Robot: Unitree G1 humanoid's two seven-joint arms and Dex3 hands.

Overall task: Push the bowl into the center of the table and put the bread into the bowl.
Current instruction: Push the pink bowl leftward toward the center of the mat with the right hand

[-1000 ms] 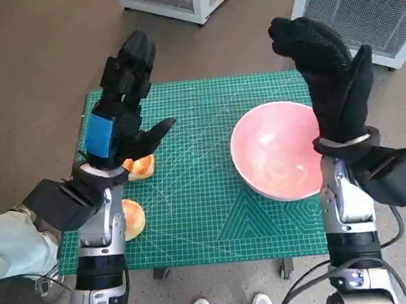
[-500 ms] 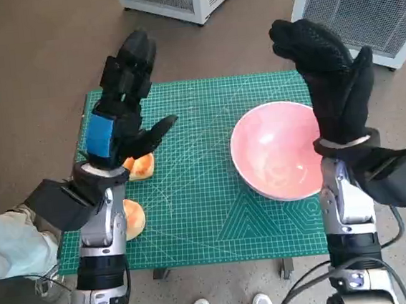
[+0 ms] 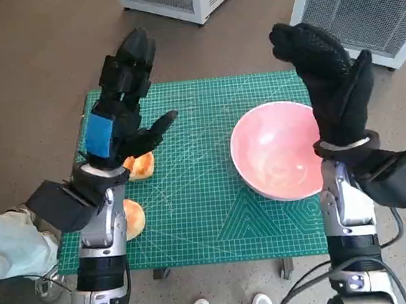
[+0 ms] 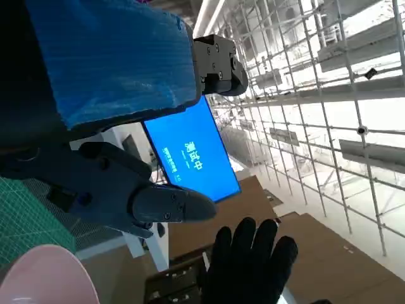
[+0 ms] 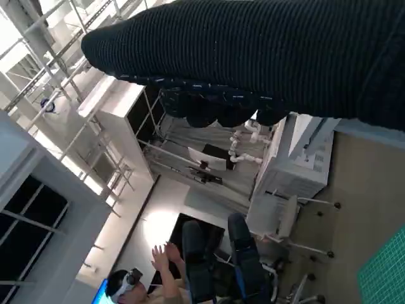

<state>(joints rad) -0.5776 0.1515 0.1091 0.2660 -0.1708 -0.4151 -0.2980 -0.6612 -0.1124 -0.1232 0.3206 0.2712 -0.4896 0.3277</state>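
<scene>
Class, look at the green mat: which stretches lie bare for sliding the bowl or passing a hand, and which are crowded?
Bare: the middle strip of the green mat between the bread pieces and the pink bowl, and the near edge below the bowl. Crowded: the left edge, with bread under the left hand.

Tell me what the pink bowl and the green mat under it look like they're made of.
The pink bowl looks like smooth plastic or glazed ceramic: soft highlights gleam inside it, but the look alone can't settle which. The green mat looks like a matte rubbery cutting mat, flat, with a fine printed white grid and angle lines.
</scene>
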